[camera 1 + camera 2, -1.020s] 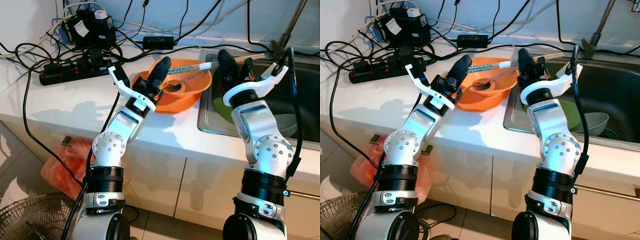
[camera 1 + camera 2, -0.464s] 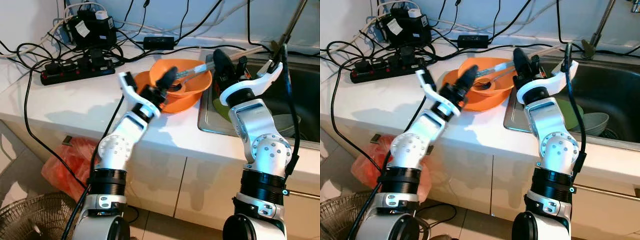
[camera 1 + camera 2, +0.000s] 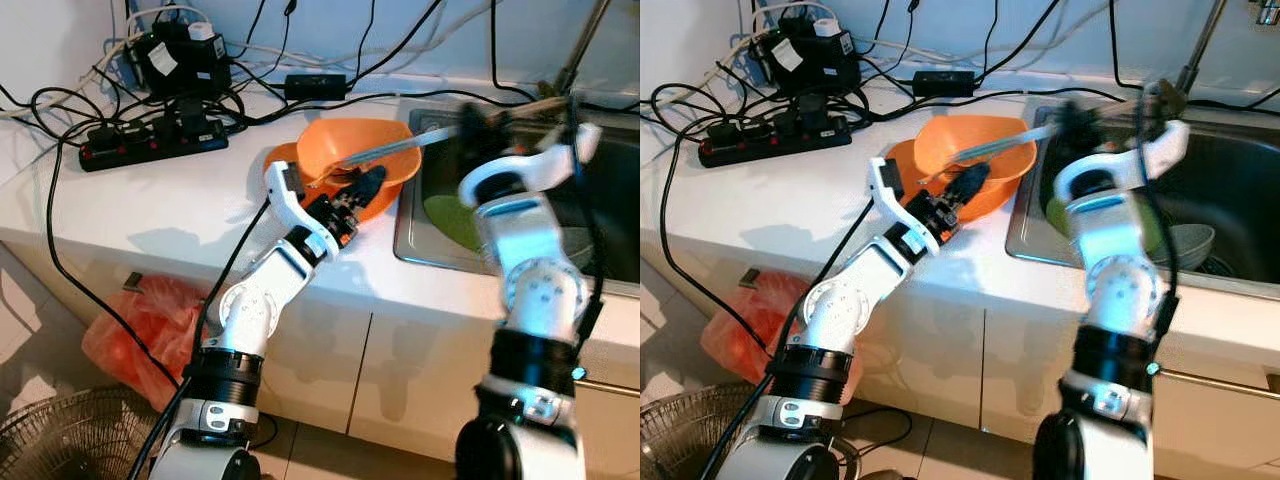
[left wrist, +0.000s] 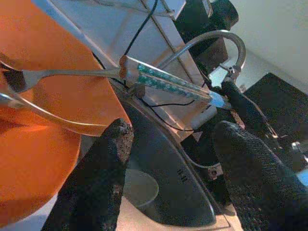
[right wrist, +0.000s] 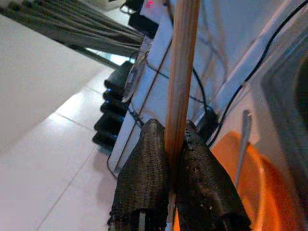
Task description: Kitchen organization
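An orange bowl sits on an orange plate at the counter's edge beside the sink. A metal utensil leans out of it, and in the left wrist view a fork lies across the rim. My left gripper is open, low against the bowl's front right side, holding nothing. My right gripper, blurred with motion, hangs over the sink's left rim. It is shut on a wooden stick that points toward the faucet.
A black power strip and tangled cables cover the counter's back left. A green plate and a grey bowl lie in the sink. The faucet rises behind. On the floor are a red bag and a fan.
My left gripper has come off the bowl's left rim and swung down to its front right side. The right arm has shifted right over the sink with the stick.
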